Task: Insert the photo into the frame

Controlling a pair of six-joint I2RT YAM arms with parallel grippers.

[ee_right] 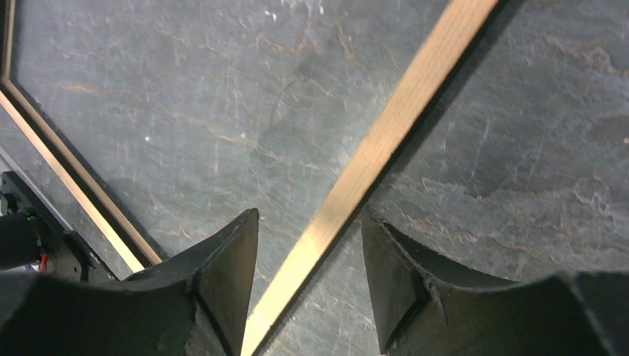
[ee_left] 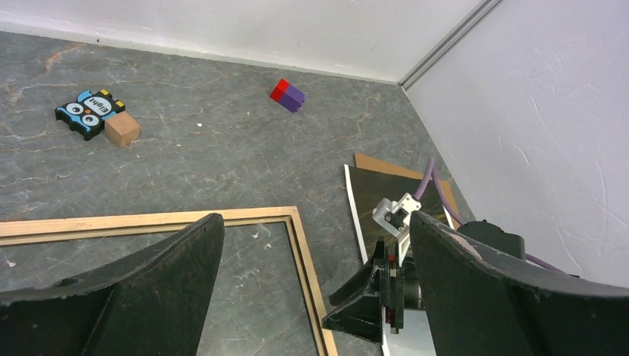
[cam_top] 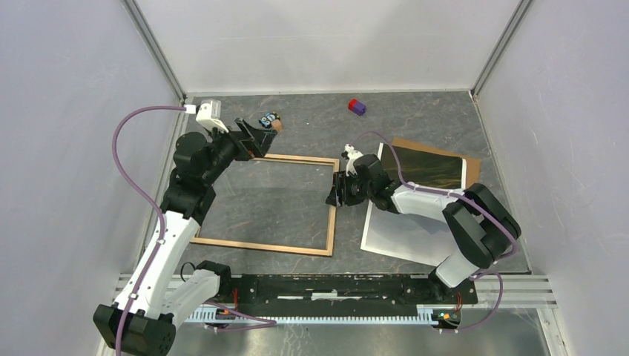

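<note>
Right gripper (cam_top: 335,195) astride frame (cam_top: 259,246) rail | photo (cam_top: 430,169) beside | red-purple block (cam_top: 357,107) far

The left arm (cam_top: 165,245) and right arm (cam_top: 419,202) had white links and black joints. Purple cables (cam_top: 116,139) ran along each, and the fingers (ee_right: 215,297) were black wedges.

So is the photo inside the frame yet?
No, it's out. The photo lies to the right of the frame, partly over a brown board. Only bare table shows inside the frame.
</note>
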